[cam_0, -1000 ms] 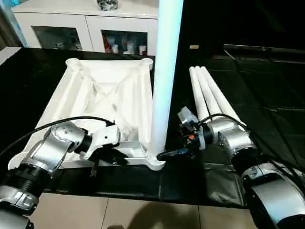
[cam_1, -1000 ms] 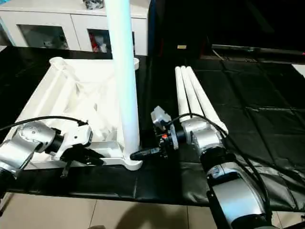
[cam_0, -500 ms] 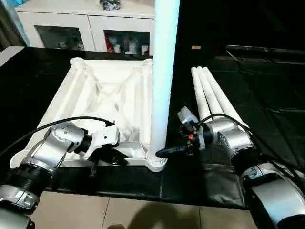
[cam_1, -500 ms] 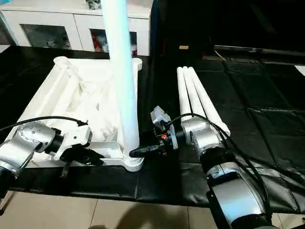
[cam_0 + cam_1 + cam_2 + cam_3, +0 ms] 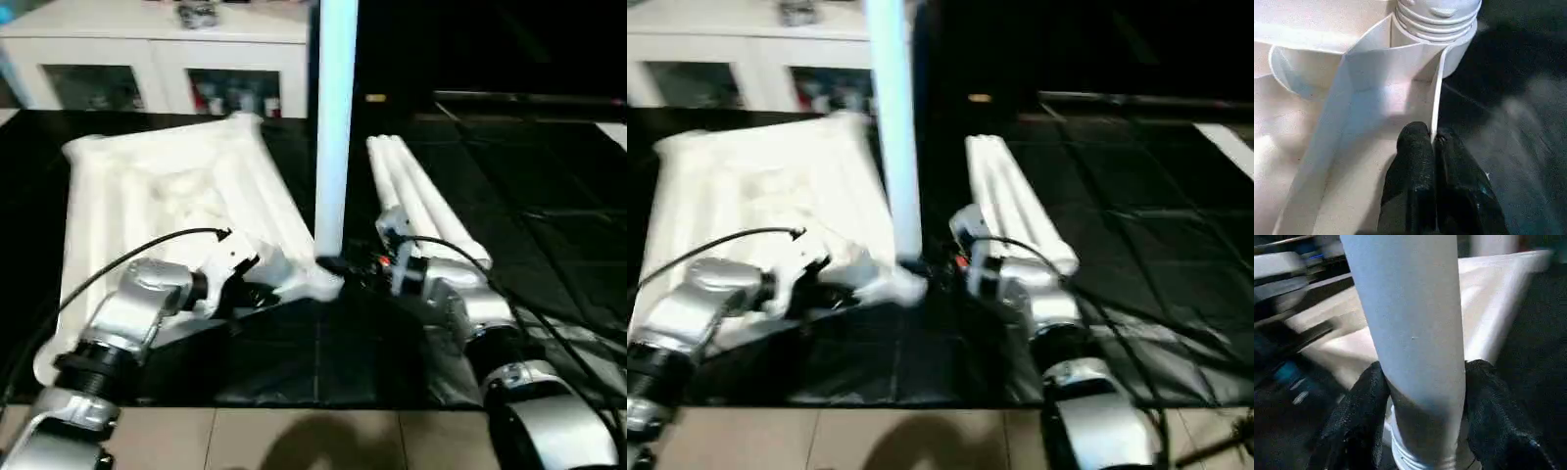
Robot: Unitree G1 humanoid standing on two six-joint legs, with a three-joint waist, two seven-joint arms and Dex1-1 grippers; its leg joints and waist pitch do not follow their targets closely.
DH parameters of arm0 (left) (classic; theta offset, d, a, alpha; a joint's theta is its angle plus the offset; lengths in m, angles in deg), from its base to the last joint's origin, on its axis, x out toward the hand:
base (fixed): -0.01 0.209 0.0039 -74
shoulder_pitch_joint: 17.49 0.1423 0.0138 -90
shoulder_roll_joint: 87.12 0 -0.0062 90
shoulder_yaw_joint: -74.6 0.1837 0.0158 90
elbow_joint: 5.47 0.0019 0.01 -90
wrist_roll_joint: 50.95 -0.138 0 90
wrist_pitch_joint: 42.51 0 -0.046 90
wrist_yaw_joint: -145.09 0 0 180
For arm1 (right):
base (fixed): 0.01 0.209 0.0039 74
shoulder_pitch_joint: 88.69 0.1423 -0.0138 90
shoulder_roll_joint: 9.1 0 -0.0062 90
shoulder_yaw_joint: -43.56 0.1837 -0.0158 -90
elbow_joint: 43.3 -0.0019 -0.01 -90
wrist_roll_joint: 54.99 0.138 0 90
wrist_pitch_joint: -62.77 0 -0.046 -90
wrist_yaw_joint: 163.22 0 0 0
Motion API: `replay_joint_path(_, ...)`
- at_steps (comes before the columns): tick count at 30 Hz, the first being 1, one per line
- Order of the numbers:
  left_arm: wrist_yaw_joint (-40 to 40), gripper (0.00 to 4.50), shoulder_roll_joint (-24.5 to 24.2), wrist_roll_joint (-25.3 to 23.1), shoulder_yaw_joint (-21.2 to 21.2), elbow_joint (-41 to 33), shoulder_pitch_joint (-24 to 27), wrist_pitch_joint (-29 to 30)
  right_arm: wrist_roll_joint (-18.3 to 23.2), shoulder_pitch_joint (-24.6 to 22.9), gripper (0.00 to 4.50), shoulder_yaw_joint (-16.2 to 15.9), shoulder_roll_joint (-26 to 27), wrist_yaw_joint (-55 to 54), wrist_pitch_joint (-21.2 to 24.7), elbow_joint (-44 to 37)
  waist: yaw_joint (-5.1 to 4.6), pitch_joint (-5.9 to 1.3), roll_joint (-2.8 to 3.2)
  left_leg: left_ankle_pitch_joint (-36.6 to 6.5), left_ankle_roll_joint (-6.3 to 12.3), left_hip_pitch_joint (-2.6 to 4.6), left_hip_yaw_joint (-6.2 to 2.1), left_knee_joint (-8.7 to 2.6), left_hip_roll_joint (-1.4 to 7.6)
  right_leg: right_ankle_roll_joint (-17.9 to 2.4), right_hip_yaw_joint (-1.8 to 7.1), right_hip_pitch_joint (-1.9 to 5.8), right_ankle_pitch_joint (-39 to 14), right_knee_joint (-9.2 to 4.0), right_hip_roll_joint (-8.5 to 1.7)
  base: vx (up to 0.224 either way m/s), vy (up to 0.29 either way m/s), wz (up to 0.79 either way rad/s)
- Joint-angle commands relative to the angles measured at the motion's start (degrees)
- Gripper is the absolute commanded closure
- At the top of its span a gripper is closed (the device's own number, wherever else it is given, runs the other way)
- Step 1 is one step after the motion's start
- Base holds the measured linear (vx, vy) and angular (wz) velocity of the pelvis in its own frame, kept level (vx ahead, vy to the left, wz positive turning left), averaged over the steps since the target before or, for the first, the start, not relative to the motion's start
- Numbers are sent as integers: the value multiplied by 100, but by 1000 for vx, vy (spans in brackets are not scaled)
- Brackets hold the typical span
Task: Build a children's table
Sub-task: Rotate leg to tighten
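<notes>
Large white plastic table top [image 5: 167,191] lies underside up on the black-covered bench [image 5: 529,166], ribs showing.

One long white round tube leg [image 5: 334,127] stands upright in the rounded corner socket [image 5: 1437,29] nearest the robot. Threaded rings of the leg base sit at the socket mouth, seen in the left wrist view.

Right gripper [image 5: 1422,418]: two black fingers [image 5: 1359,421] are spread to either side of the standing leg, low on it, just above the threaded end. Both finger pads lie against the tube wall, pinching it between them.

Left gripper [image 5: 1434,142]: black fingers [image 5: 1413,166] are pressed together with the thin white edge wall of the table top caught between their tips. The corner socket lies just beyond the fingertips, along the same wall. Ribbed white plastic lies to one side of the fingers, black bench cover to the other.

Three more white tube legs [image 5: 416,191] lie side by side on the bench beyond the right gripper, apart from the table top.

White glass-door cabinet [image 5: 147,59] stands behind the bench, past the far edge of the table top.
</notes>
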Motion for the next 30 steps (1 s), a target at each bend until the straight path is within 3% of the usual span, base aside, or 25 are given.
replay_joint_path(1, -602, 450, 188, 93, -287, -203, -190, 109, -274, -86, 251, -347, 421, -186, 278, 235, 30, -367, -19, -1031, 109, -52, 32, -380, 52, -942, 259, 323, -1828, -518, -420, 0, 0, 0)
replay_joint_path(4, -1048, 450, 638, 0, -235, -412, -201, 391, -303, 145, 251, -93, 825, -1281, 373, 416, -20, -359, -4, -1079, 88, -42, 26, -392, 61, -998, 255, 311, -1753, -514, -417, 0, 0, 0)
replay_joint_path(6, -1095, 450, 744, -23, -144, -549, -194, 493, -293, 209, 251, -93, 918, -1396, 264, 430, -33, -362, 1, -1114, 115, -39, 30, -389, 54, -995, 254, 315, -1749, -521, -416, 0, 0, 0)
replay_joint_path(7, -1067, 450, 720, -59, -95, -564, -193, 453, -273, 201, 251, -98, 921, -1324, 201, 414, -37, -369, 1, -1086, 157, -45, 32, -388, 57, -1008, 254, 318, -1637, -522, -415, 0, 0, 0)
replay_joint_path(9, -1023, 450, 652, -109, -25, -562, -185, 374, -284, 172, 195, -112, 898, -1323, 114, 380, -35, -373, 18, -1020, 210, -53, 37, -381, 52, -1044, 257, 322, -1446, -508, -409, 0, 0, 0)
replay_joint_path(11, -1013, 450, 604, -127, -3, -568, -175, 339, -266, 155, 179, -103, 895, -1341, 94, 368, -36, -373, 19, -968, 240, -61, 39, -384, 54, -1095, 258, 334, -1256, -498, -409, 0, 0, 0)
replay_joint_path(12, -958, 450, 531, -139, 19, -574, -153, 262, -259, 127, 176, -107, 882, -1300, 94, 351, -37, -368, 49, -1002, 237, -60, 35, -387, 52, -1106, 256, 335, -1274, -501, -411, 0, 0, 0)
replay_joint_path(16, -752, 450, 328, -215, 125, -555, -104, -140, -436, 57, 142, -230, 782, -1257, -24, 309, -50, -363, 50, -1155, 191, -54, 29, -398, 55, -1047, 257, 331, -1482, -523, -419, 0, 0, 0)
replay_joint_path(17, -568, 450, 214, -159, 110, -577, -66, -171, -651, -22, 131, -395, 627, -1185, -161, 247, -52, -363, 86, -1165, 157, -43, 24, -403, 63, -1079, 255, 325, -1429, -517, -411, 0, 0, 0)
replay_joint_path(19, -362, 450, 62, -165, 140, -622, -6, -184, -711, -80, 108, -429, 476, -987, -224, 179, -50, -373, 94, -1166, 143, -41, 25, -400, 63, -1123, 256, 336, -1303, -503, -410, 0, 0, 0)
replay_joint_path(22, -34, 450, -131, -86, 160, -646, 69, -260, -681, -124, 85, -437, 198, -548, -293, 105, -51, -376, 94, -1142, 181, -44, 27, -398, 63, -1193, 255, 347, -1102, -491, -404, 0, 0, 0)
replay_joint_path(24, 290, 450, -262, 25, 171, -638, 92, -450, -709, -159, 78, -495, -61, -178, -394, 68, -39, -386, 54, -1012, 265, -45, 39, -384, 68, -1268, 255, 357, -871, -472, -398, 0, 0, 0)
replay_joint_path(27, 859, 450, -539, 118, 306, -601, 163, -850, -550, -187, 43, -472, -392, 557, -443, -60, 37, -432, 62, -701, 402, -52, 50, -342, 70, -1444, 256, 383, -227, -381, -388, 0, 0, 0)
replay_joint_path(30, 1105, 450, -723, 74, 429, -526, 175, -1015, -489, -183, 26, -525, -580, 1047, -461, -151, 104, -432, 74, -614, 485, -49, 65, -323, 91, -1513, 241, 352, 2, -352, -373, 0, 0, 0)
